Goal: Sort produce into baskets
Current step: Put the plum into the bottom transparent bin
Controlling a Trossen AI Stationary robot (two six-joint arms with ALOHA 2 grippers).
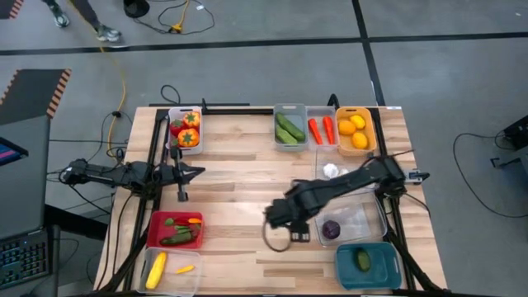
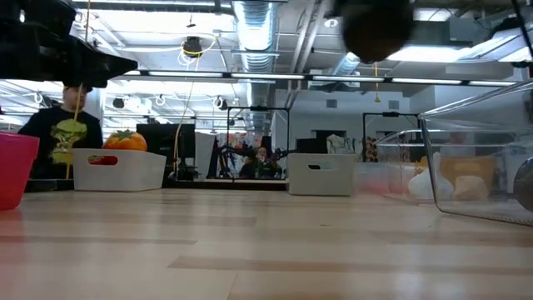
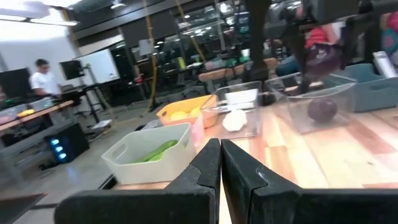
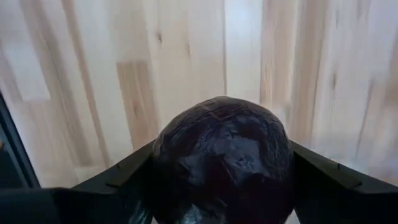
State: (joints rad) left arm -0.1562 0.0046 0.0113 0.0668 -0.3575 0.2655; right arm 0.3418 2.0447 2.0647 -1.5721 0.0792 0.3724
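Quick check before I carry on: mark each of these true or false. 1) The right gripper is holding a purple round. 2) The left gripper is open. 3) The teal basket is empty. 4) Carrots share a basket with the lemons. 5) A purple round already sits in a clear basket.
1) True: the right gripper clasps a purple round above the table.
2) False: the left gripper is shut.
3) False: the teal basket holds a green item.
4) False: the carrots lie in a basket beside the lemons.
5) True: another purple round sits in the clear basket.
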